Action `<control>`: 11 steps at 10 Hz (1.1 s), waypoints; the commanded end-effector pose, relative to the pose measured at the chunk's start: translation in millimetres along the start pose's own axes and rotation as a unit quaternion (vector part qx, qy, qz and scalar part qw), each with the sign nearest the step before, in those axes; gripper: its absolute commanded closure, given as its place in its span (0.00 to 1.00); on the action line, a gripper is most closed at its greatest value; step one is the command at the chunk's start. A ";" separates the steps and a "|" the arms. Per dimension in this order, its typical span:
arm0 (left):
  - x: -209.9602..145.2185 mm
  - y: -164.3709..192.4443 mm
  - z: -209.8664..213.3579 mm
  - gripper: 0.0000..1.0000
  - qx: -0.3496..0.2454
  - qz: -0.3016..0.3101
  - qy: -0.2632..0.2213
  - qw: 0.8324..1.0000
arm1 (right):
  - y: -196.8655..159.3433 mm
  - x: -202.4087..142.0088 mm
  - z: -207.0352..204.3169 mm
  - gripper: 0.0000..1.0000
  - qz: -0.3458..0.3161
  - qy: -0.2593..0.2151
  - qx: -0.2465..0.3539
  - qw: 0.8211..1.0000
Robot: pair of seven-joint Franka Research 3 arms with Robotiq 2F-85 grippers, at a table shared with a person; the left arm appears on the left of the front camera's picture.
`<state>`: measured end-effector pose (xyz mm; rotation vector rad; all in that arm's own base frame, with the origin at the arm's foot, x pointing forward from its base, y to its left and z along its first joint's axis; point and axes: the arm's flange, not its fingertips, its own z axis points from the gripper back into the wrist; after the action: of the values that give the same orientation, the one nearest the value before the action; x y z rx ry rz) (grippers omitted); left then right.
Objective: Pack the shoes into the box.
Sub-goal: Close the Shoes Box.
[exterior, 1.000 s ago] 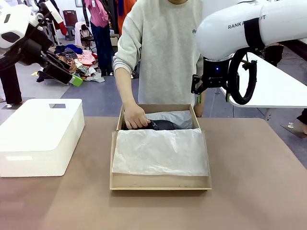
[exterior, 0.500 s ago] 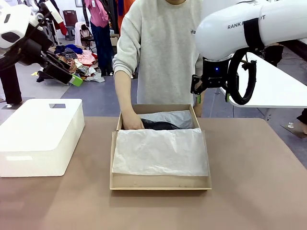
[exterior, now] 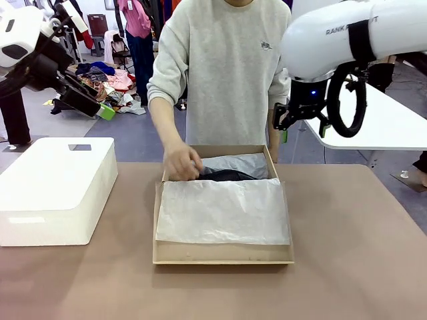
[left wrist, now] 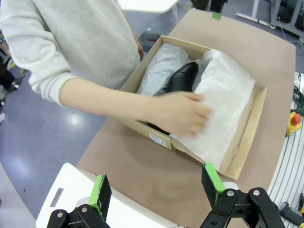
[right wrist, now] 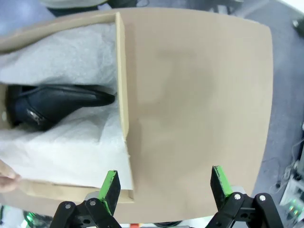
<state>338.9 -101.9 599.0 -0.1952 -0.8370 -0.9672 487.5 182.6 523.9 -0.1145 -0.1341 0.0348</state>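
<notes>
Matte brown bench fills the foreground. At frame centre sits the box, a shallow rectangular tray of tan cardboard. Crinkled white tissue paper covers its near part. Beyond it, at the far end, the shoes show as glossy black leather, with a person's hand just over them. A rounded white plastic box stands at left. Left fingers and right fingers, black with green pads, rise from the lower edge of each wrist view, released, grasping nothing.

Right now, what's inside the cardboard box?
A black shoe lies in the box among white tissue paper, the person's hand over it. Tissue covers the rest; a second shoe can't be confirmed.
</notes>
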 end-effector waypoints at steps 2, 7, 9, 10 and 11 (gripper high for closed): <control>0.2 0.2 1.2 0.00 -0.005 -0.001 -0.002 1.000 | -47.1 -7.5 -3.3 0.00 0.130 -0.011 0.066 0.989; 0.2 0.2 1.2 0.00 -0.005 -0.001 -0.002 1.000 | -94.0 -1.7 -29.9 0.00 0.349 -0.082 0.093 0.929; 0.2 0.2 1.2 0.00 -0.005 -0.001 -0.002 1.000 | -105.5 3.0 -44.4 0.00 0.401 -0.088 0.122 0.904; 0.2 0.2 1.2 0.00 -0.005 -0.001 -0.002 1.000 | -107.7 5.0 -48.8 0.00 0.406 -0.085 0.134 0.900; 0.2 0.2 1.2 0.00 -0.005 -0.001 -0.002 1.000 | -107.7 4.6 -50.9 0.00 0.396 -0.078 0.138 0.905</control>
<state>338.9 -101.9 599.0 -0.1952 -0.8370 -0.9672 501.5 74.5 489.8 0.0775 -0.2328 0.8691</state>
